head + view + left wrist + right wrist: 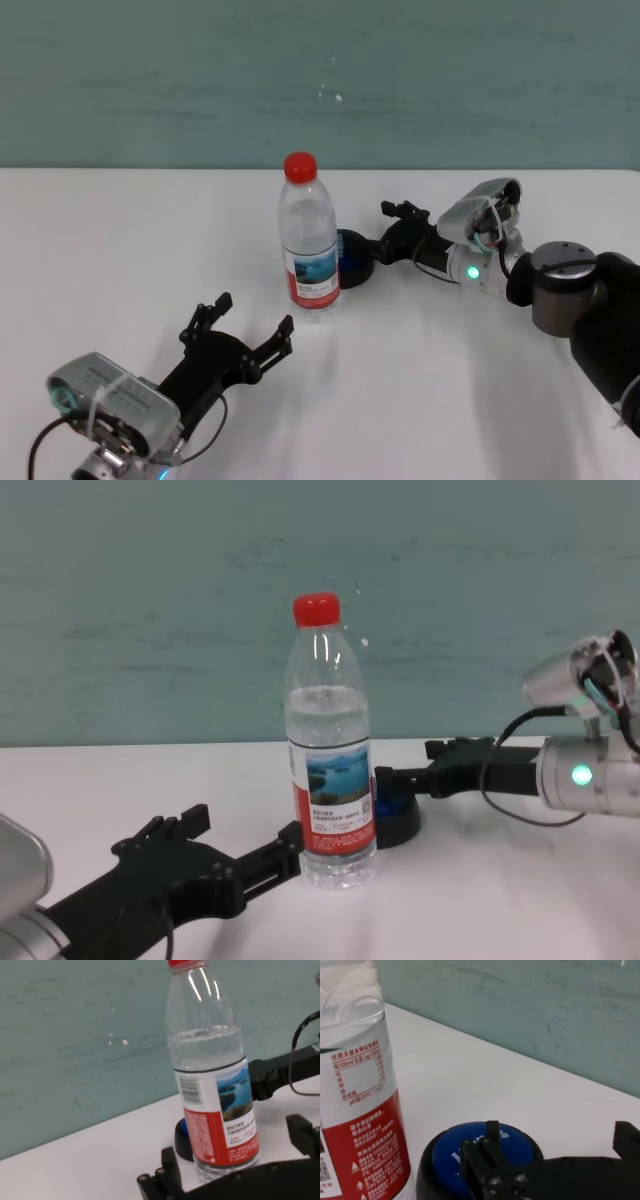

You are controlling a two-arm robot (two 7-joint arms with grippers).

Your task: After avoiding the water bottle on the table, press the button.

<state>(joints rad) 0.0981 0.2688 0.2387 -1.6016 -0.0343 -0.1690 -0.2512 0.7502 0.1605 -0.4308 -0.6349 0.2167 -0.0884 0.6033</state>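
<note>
The water bottle (308, 240), clear with a red cap and a red-and-white label, stands upright mid-table. Just behind it and to its right sits the button (352, 260), a blue dome on a black base, partly hidden by the bottle. My right gripper (378, 232) reaches in from the right, open. In the right wrist view one of its fingertips (492, 1132) hangs over the blue top of the button (470, 1152); whether it touches, I cannot tell. My left gripper (255, 312) hovers open above the table (120, 250), front-left of the bottle, short of it.
A teal wall runs along the table's far edge. White tabletop lies bare to the left and at the front right. The bottle (330, 770) stands between my left gripper (240, 830) and the button (398, 815).
</note>
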